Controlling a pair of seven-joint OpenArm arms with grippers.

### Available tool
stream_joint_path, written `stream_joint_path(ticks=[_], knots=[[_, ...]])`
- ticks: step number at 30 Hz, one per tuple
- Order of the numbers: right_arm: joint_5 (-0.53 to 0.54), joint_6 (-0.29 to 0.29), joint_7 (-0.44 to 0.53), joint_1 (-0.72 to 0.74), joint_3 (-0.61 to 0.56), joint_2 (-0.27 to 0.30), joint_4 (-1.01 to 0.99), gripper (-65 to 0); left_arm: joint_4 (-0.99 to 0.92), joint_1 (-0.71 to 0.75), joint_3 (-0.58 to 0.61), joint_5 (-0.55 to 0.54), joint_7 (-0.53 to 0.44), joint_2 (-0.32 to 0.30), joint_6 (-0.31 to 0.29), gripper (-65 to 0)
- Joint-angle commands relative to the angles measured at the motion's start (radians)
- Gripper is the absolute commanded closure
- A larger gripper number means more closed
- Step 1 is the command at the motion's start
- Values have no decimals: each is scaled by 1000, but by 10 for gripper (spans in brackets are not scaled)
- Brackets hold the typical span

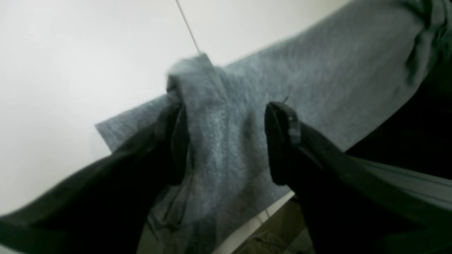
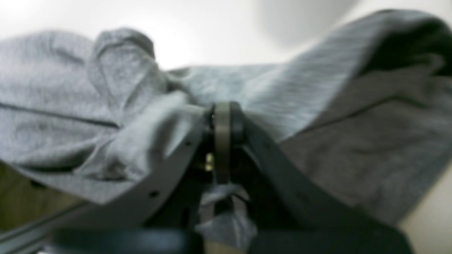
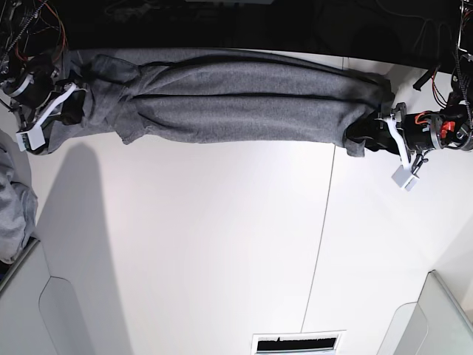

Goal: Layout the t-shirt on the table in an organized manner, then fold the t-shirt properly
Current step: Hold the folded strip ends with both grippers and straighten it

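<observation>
The table (image 3: 222, 244) is the biggest thing before me, white and smooth, with a thin dark seam (image 3: 319, 244) running from about 12 o'clock down to 6 o'clock a little right of the middle in the base view. Across its far edge, at 12 o'clock, lies the t-shirt (image 3: 236, 100), stretched long and narrow from 9 o'clock to 3 o'clock, rumpled into lengthwise folds rather than spread flat.

At the base view's 9 o'clock end sits my right claw (image 2: 222, 116). Its jaws are pressed together, and grey cloth of the t-shirt (image 2: 317, 106) bunches on both sides of them, with a scrap showing behind the tips; I take it that I am pinching the shirt there.

At the 3 o'clock end is my left claw (image 1: 226, 141). Its jaws stand wide apart, one dark finger (image 1: 282, 141) at 3 o'clock of the cloth and the other at 9 o'clock. A raised fold of the t-shirt (image 1: 212, 116) lies between them, close against the 9 o'clock finger and apart from the other.

A paler bunched cloth (image 3: 11, 214) lies at the base view's 9 o'clock edge, below my right arm.
</observation>
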Motion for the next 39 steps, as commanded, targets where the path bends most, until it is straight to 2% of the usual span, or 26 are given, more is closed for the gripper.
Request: stream_joint_path(ticks=[1, 6, 11, 14, 19, 24, 29, 33, 39], knots=[[11, 4, 15, -12, 7, 15, -9, 0, 13, -1, -12, -23, -2, -16, -6, -360], [12, 5, 64, -12, 6, 14, -142, 0, 13, 3, -73, -53, -1, -16, -6, -360], [16, 5, 77, -12, 6, 14, -220, 0, 13, 64, -256, -103, 33, -16, -6, -360], [63, 5, 78, -11, 6, 15, -224, 0, 13, 129, -344, -100, 24, -13, -6, -360], [101, 12, 76, 12, 6, 12, -224, 0, 12, 216, -492, -94, -6, 64, -6, -360], [102, 12, 66, 31, 5, 12, -224, 0, 12, 246, -496, -86, -26, 136, -6, -394], [102, 12, 50, 35, 5, 13, -224, 0, 11, 246, -496, 63, -81, 191, -6, -396], [103, 12, 47, 35, 5, 12, -224, 0, 11, 248, -486, 145, -116, 192, -6, -396], [114, 12, 47, 35, 5, 12, -224, 0, 11, 251, -437, 140, -114, 192, -6, -396]])
